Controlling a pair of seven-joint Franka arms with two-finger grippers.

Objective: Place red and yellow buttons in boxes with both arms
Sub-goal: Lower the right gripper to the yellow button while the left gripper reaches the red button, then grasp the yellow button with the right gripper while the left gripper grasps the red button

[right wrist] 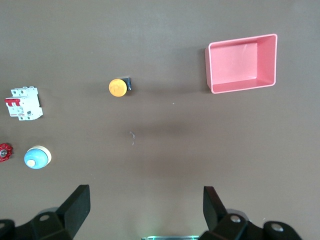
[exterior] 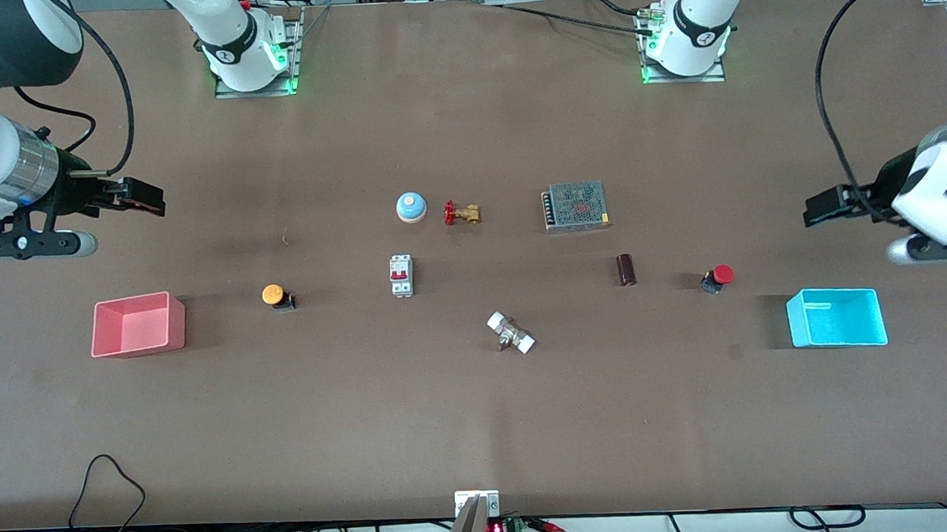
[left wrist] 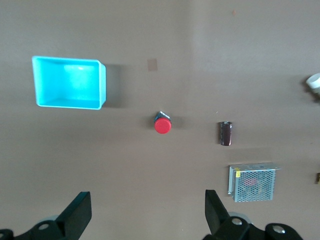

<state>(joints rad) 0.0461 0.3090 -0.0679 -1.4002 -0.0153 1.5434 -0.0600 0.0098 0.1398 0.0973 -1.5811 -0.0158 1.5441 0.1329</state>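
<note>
The yellow button (exterior: 274, 295) stands on the table beside the salmon pink box (exterior: 141, 342), toward the right arm's end. The red button (exterior: 720, 276) stands close to the cyan box (exterior: 838, 336), toward the left arm's end. My right gripper (exterior: 142, 197) is open and empty over bare table; its wrist view shows the yellow button (right wrist: 118, 87) and the pink box (right wrist: 242, 87). My left gripper (exterior: 823, 207) is open and empty over bare table; its wrist view shows the red button (left wrist: 162, 124) and the cyan box (left wrist: 70, 104). Both boxes are empty.
In the middle of the table are a blue dome with cream top (exterior: 410, 207), a brass valve (exterior: 461, 213), a grey mesh-topped unit (exterior: 575, 205), a white circuit breaker (exterior: 401, 275), a dark cylinder (exterior: 626, 269) and a white fitting (exterior: 511, 333).
</note>
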